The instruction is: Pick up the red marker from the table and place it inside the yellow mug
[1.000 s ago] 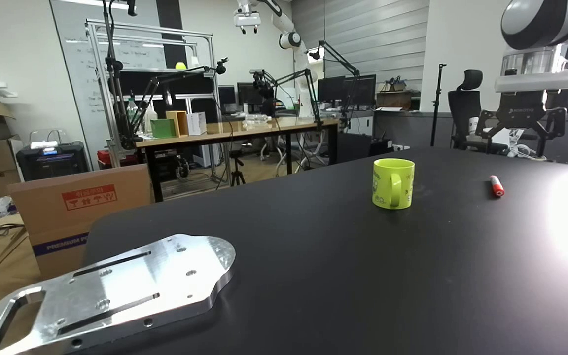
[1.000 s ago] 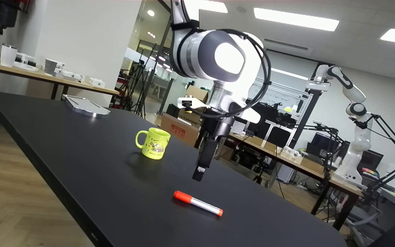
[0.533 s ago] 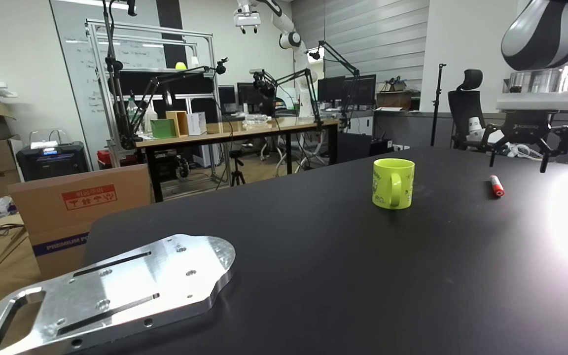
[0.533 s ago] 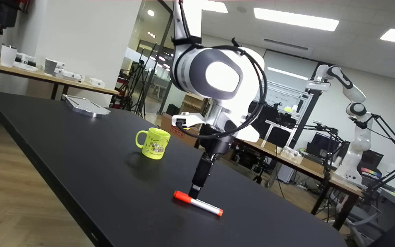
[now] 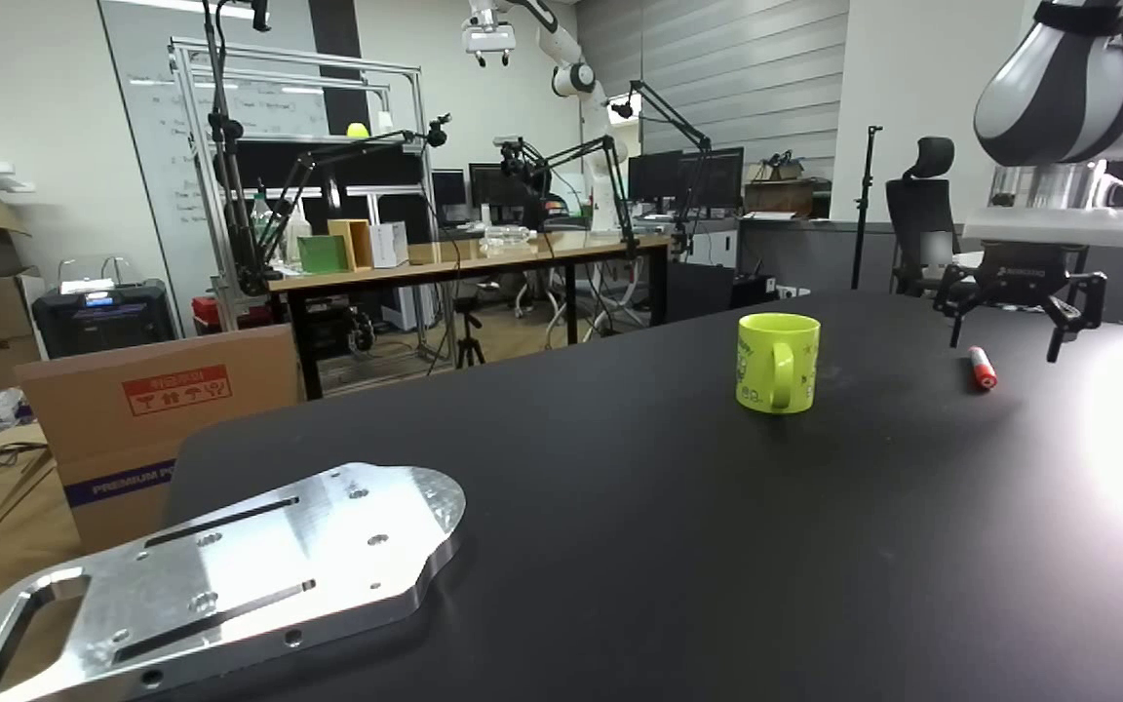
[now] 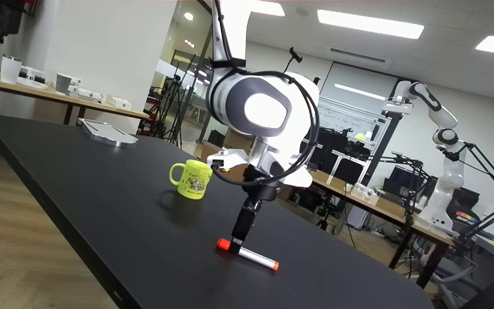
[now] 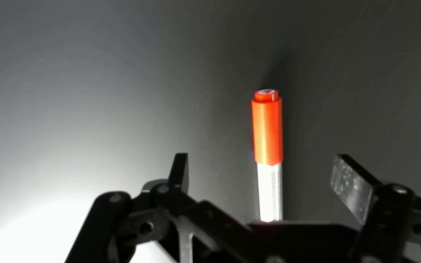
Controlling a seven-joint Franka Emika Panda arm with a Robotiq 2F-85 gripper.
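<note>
The red marker (image 5: 983,369) lies flat on the black table (image 5: 620,526). It has a red cap and a white body, as an exterior view (image 6: 259,259) shows. My gripper (image 5: 1004,351) is open and low over it, fingers on either side. In the wrist view the gripper (image 7: 261,157) is wide apart, with the marker (image 7: 268,135) between the fingers and touching neither; its near end is hidden behind the gripper body. In an exterior view a fingertip (image 6: 234,248) covers part of the cap. The yellow mug (image 5: 755,366) stands upright apart from the marker, also in an exterior view (image 6: 193,182).
A silver metal plate (image 5: 347,526) lies at the other end of the table, also seen in an exterior view (image 6: 107,132). A cardboard box (image 5: 172,419) stands beside the table. A wooden workbench (image 5: 522,258) stands behind.
My open gripper has come down from above to the marker. The marker and the mug have not moved.
</note>
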